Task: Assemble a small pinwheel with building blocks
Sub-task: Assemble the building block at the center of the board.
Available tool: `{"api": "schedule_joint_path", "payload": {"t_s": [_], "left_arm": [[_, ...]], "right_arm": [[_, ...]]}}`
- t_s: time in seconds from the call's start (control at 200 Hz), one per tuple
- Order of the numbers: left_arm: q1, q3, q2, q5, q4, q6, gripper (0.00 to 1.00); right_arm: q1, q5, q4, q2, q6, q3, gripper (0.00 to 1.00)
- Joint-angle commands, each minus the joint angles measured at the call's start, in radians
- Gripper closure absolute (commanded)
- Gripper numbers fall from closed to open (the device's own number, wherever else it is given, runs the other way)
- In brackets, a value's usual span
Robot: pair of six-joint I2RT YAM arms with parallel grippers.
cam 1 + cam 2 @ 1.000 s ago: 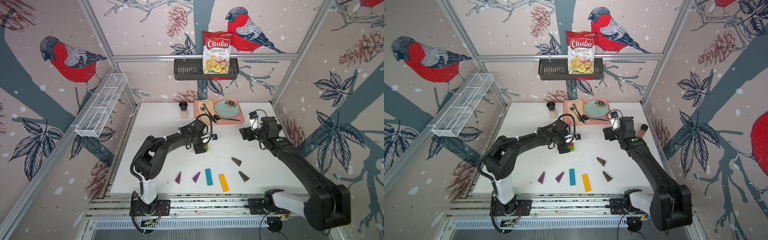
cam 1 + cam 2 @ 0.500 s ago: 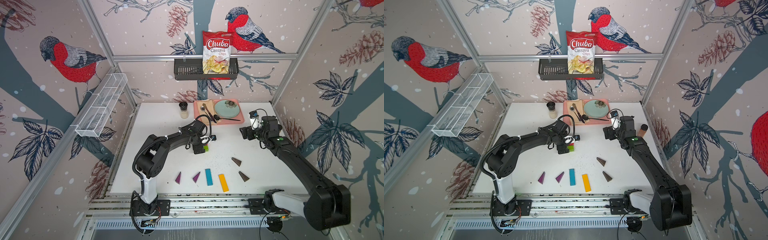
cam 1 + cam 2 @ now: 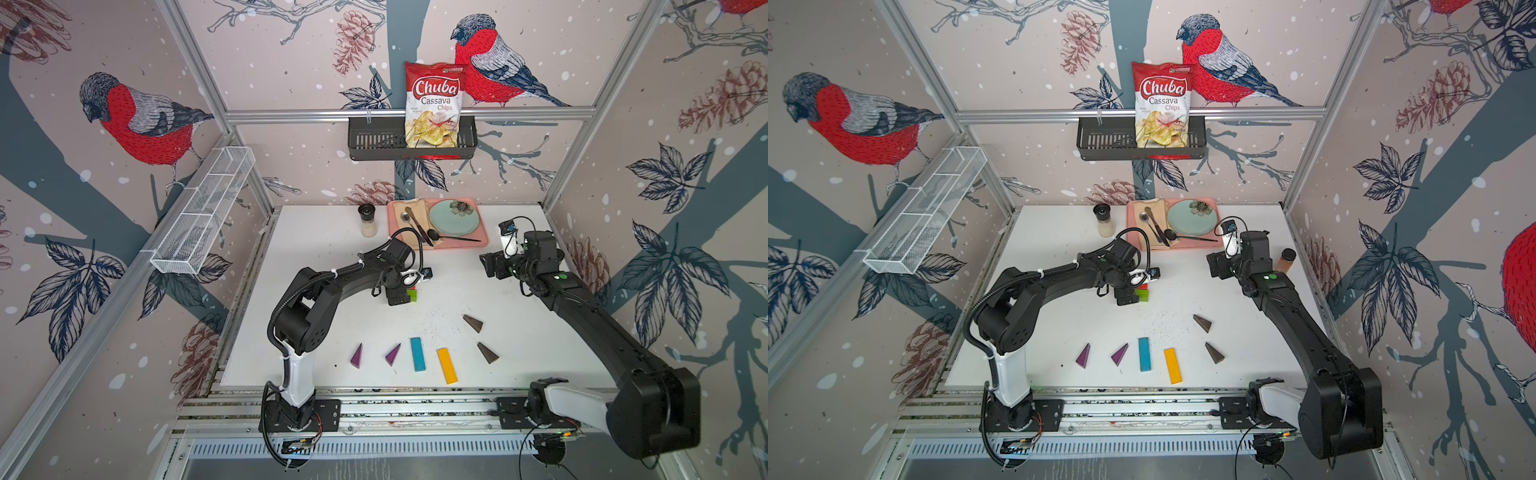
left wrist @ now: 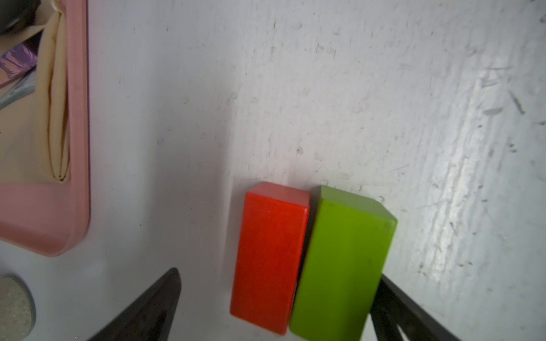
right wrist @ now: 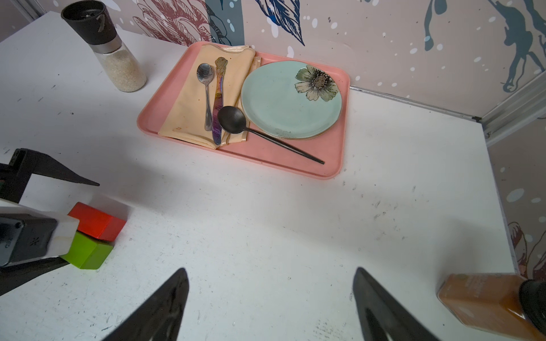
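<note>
A red brick (image 4: 270, 257) and a green brick (image 4: 342, 265) lie side by side, touching, mid-table. My left gripper (image 4: 278, 274) is open around the pair. One finger (image 4: 390, 301) is against the green brick and the other finger (image 4: 165, 295) stands apart from the red one. In both top views the left gripper (image 3: 405, 291) (image 3: 1128, 293) hides most of the red brick. Near the front edge lie two purple wedges (image 3: 357, 356) (image 3: 392, 354), a blue bar (image 3: 417, 354), a yellow bar (image 3: 447, 365) and two brown wedges (image 3: 473, 323) (image 3: 487, 353). My right gripper (image 5: 270, 270) (image 3: 490, 266) hangs open over bare table, right of the bricks.
A pink tray (image 3: 478, 243) with a plate, napkin and cutlery sits at the back. A salt grinder (image 3: 368, 220) stands to its left. An orange-brown bottle (image 3: 1285, 259) (image 5: 478, 304) stands by the right edge, close to my right gripper. A wall basket (image 3: 374, 141) holds a chips bag.
The left arm's elbow has shifted slightly. Both grippers stay in place and open, and no block has moved.
</note>
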Motion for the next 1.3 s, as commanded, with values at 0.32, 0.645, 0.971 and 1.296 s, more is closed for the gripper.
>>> {"api": "schedule_joint_path", "payload": {"t_s": [0.32,0.645,0.971,1.296], "left_arm": [[0.003,0.011,0.000,0.069,-0.013,-0.009,0.04],[-0.003,0.046,0.018,0.114,-0.009,-0.039,0.04],[-0.046,0.098,0.050,0.117,0.015,-0.087,0.04],[-0.086,0.165,0.090,-0.010,0.047,-0.154,0.04]], "right_arm": [[0.001,-0.012,0.010,-0.002,0.007,-0.004,0.13],[0.001,-0.016,0.010,0.000,0.009,-0.002,0.12],[0.001,-0.017,0.013,0.001,0.009,-0.005,0.11],[-0.001,-0.017,0.014,0.003,0.005,-0.007,0.11]]}}
